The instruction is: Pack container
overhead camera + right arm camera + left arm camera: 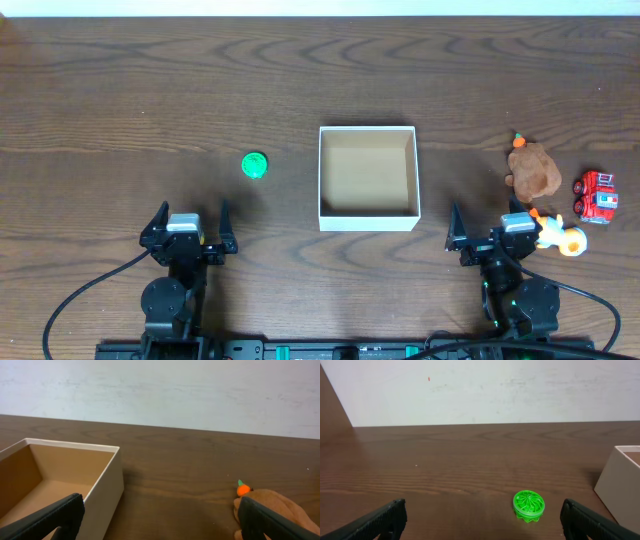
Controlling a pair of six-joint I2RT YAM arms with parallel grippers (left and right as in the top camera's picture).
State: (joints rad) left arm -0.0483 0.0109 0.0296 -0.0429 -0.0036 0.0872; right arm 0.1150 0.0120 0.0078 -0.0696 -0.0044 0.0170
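The container (367, 219) is a square white box with a tan inside, at the table's middle; nothing shows in it. It also shows in the right wrist view (107, 487) and its corner in the left wrist view (617, 480). A green round toy (255, 165) lies left of it, ahead of my open left gripper (189, 218), between its fingers in the left wrist view (528, 505). My right gripper (487, 224) is open and empty, right of the box. A brown plush toy with an orange tip (532, 168) lies ahead of it to the right (272, 505).
A red toy truck (597, 196) and a white and yellow duck toy (560, 236) lie at the right, the duck close beside my right gripper. A pale wall runs behind the table's far edge (480, 424).
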